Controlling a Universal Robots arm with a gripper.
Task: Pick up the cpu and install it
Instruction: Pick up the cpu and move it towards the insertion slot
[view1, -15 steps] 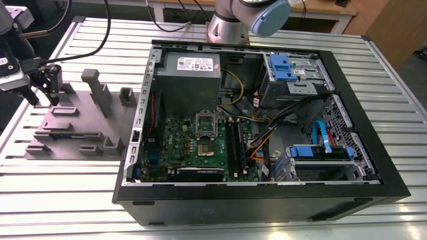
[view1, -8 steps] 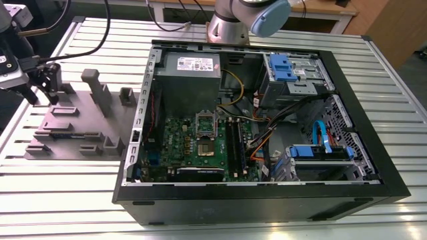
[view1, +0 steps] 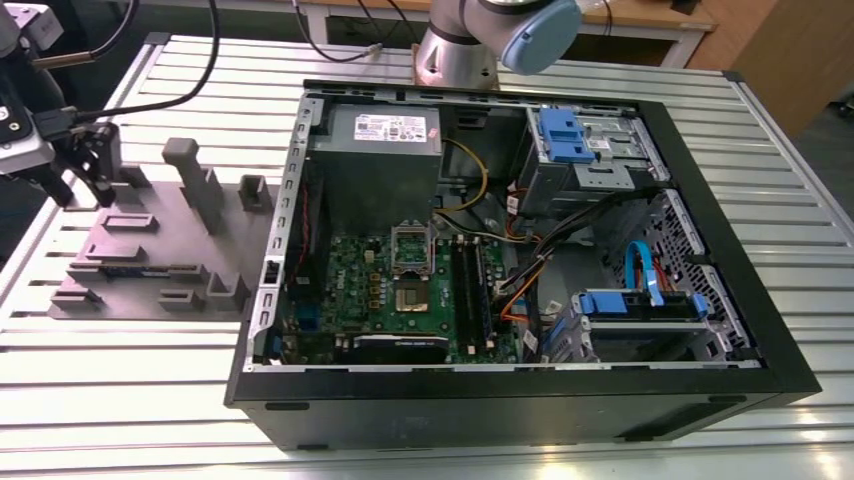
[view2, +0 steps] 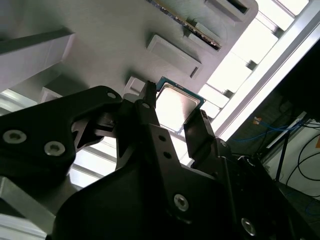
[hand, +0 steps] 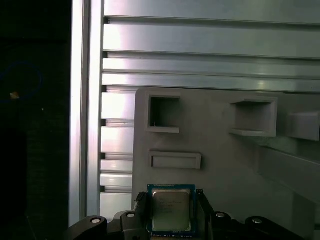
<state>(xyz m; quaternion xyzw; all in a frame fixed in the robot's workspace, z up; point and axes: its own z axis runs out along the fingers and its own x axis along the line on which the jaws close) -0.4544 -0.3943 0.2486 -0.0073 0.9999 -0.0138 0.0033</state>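
Black tool (hand: 172, 201) held the silvery square cpu (hand: 170, 214) above a grey tray (hand: 225, 165); install into the black computer case (view1: 534, 395) looked untouched.

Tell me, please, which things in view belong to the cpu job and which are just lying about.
Belong to the job: cpu, hand gripping it, grey parts tray, cpu socket.
Just lying about: memory sticks, power supply, blue drive cage, cables.
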